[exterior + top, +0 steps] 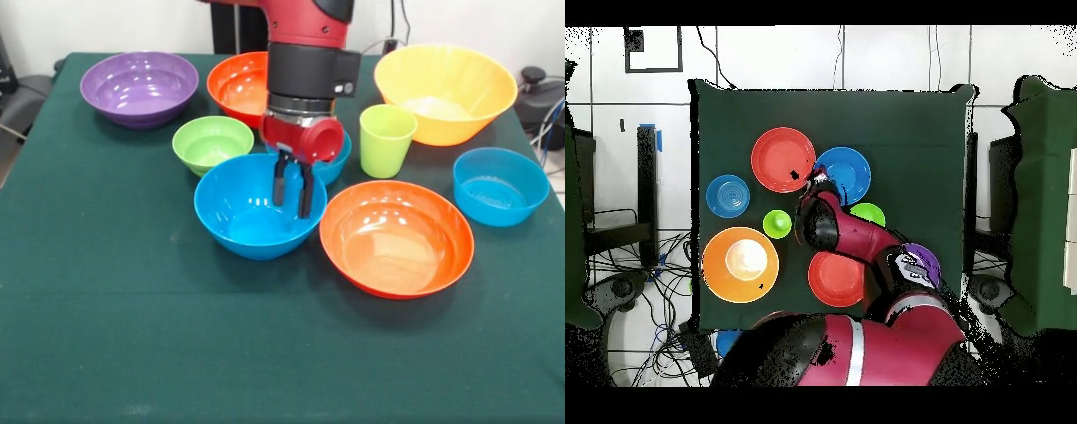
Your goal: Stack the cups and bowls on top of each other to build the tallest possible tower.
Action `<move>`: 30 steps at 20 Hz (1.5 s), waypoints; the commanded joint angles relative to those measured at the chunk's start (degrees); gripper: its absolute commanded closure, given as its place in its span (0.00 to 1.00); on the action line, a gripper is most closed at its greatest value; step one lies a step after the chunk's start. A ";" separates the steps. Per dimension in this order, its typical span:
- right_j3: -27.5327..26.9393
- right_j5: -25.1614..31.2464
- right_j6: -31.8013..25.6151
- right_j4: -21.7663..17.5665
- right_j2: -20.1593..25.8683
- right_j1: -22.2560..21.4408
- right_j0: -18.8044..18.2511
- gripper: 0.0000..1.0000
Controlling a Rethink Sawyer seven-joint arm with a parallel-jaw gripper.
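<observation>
My gripper [294, 190] hangs inside the middle blue bowl [259, 216], its fingers wide open and empty. A second blue bowl [340, 159] is partly hidden behind it and a third [500, 185] stands at the right. The lime-green cup [386, 140] stands upright. Around them are the small lime-green bowl [212, 144], a purple bowl [139, 87], two red-orange bowls [243, 84] [396, 237] and one big yellow bowl [446, 88]. All stand apart, none nested. In the overhead view the gripper [815, 185] is at the blue bowl's [845, 172] edge.
The dark green table [132, 336] has open cloth along its front. Cables and a black object [534, 75] lie off the table's right side. In the overhead view the arm [855, 240] covers much of the purple bowl [925, 265].
</observation>
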 commanded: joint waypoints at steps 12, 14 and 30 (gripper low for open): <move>-9.75 -0.90 5.46 1.27 5.62 4.11 -3.31 0.00; -10.52 -0.98 5.19 1.42 5.15 4.85 -2.79 0.00; -10.91 0.43 6.57 2.86 4.66 4.58 -1.20 0.00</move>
